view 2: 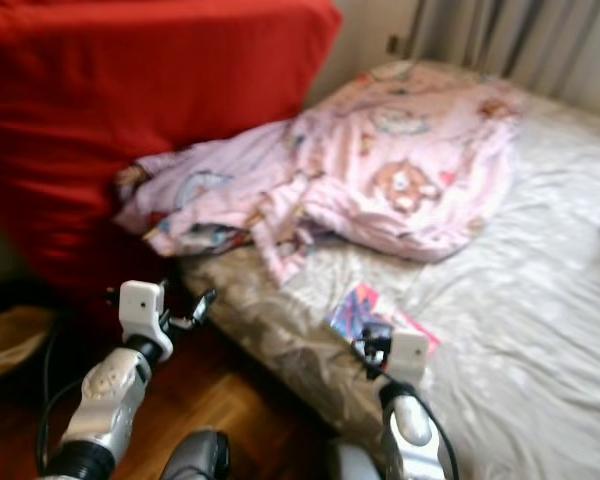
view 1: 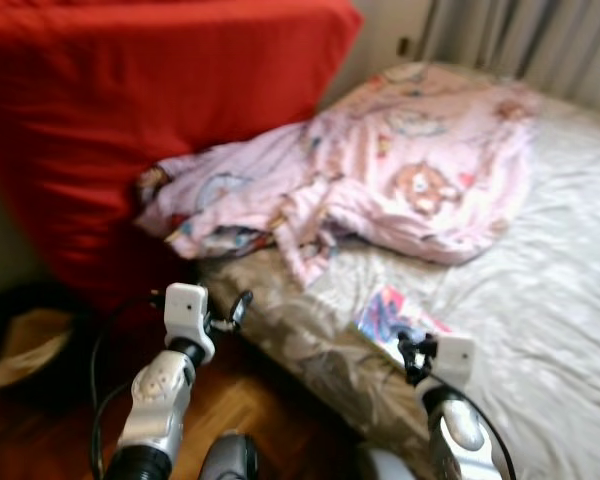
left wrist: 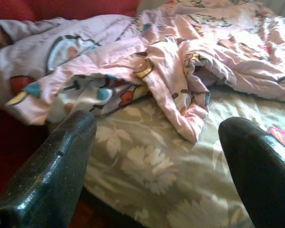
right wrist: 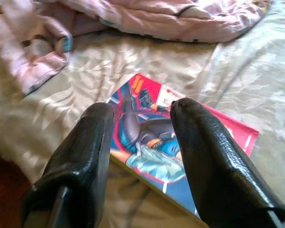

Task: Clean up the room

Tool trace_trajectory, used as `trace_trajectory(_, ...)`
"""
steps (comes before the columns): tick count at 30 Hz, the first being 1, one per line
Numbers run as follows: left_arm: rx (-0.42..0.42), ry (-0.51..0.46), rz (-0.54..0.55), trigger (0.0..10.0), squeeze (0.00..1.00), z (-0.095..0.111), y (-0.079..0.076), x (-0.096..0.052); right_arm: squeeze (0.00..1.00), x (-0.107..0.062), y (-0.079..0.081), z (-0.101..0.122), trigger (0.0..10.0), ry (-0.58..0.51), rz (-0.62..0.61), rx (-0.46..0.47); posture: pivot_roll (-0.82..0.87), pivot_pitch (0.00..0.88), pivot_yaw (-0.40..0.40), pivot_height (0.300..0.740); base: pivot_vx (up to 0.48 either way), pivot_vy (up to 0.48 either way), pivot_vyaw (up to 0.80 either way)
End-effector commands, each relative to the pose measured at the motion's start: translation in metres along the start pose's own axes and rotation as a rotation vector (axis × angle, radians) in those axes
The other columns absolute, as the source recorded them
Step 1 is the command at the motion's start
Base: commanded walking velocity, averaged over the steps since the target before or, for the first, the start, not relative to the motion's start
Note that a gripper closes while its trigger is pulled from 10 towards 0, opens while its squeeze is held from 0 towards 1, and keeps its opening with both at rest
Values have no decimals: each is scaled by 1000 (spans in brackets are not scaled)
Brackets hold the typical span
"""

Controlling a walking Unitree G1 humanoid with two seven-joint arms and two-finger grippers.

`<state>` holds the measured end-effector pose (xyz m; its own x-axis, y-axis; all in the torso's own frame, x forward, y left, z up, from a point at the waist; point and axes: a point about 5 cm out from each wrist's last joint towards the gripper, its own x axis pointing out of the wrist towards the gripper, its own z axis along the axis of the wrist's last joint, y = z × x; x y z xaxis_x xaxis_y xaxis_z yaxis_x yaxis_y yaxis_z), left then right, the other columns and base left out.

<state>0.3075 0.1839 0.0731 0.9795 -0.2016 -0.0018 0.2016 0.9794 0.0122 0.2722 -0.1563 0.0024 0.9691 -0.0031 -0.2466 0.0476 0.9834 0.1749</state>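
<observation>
Hovering our right gripper (right wrist: 142,118), fingers spread, over the glossy red-and-blue comic book (right wrist: 180,142) near the bed's (view 1: 540,330) front edge, we judge one finger should slide beneath its corner; left gripper (left wrist: 156,137) spread, idle.

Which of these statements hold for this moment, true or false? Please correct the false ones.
1. A comic book lies on the bed. True.
2. The right gripper is shut on the comic book. False: its fingers stand open just above the cover, holding nothing.
3. A pink blanket lies crumpled at the head of the bed. True.
4. The left gripper holds a corner of the blanket. False: it is open and empty, pointing at the bed's edge short of the blanket.
5. The cover beside the bed is blue. False: it is red.
</observation>
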Motion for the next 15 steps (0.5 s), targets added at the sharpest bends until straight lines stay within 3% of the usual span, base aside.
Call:
trace_trajectory(1,-7,7,-8,10000,0,-1,0,-1,0,-1,1,-5,10000,28,-15,20,-4,118,-31,621,0,0,-700)
trace_trajectory(7,-10,12,-20,10000,0,-1,-1,-2,0,-1,-9,-6,10000,36,-90,37,-3,123,-27,621,0,0,-692)
trace_trajectory(15,-6,1,-32,10000,0,5,-2,4,0,6,0,-1,10000,45,-28,-6,2,141,-22,621,0,0,0)
